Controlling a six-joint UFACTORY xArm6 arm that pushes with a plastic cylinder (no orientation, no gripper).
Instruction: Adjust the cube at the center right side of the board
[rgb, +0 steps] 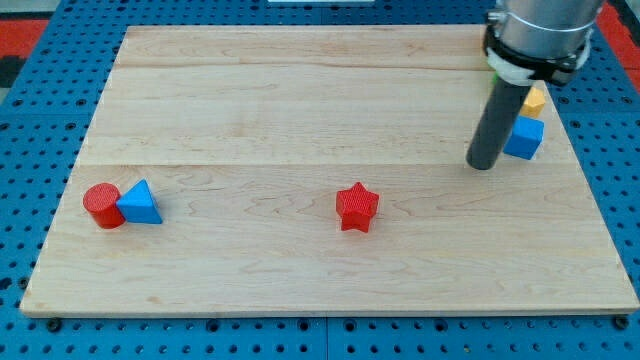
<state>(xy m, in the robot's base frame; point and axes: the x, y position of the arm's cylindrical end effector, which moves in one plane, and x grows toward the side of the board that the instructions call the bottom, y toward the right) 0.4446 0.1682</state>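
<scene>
In the camera view, a pale wooden worktop (300, 110) lies on a blue perforated base (620, 200). My tip (482, 165) rests on the wood at the view's right, roughly halfway up the board. The rod is the end effector here (a plain dark rod with nothing that opens, closes or grips), and it holds nothing.

The blue cube (525, 138) sits at the centre right of the board, just to the view's right of the rod; whether the two touch I cannot tell. A yellow block (535, 99) peeks out just above the cube, its shape partly hidden by the arm. A sliver of green (493, 68) shows beside the arm's collar.

Near the bottom middle lies a red star (357, 207), well apart from my tip. At the far left, a red cylinder (103, 205) touches a blue triangle (140, 204).
</scene>
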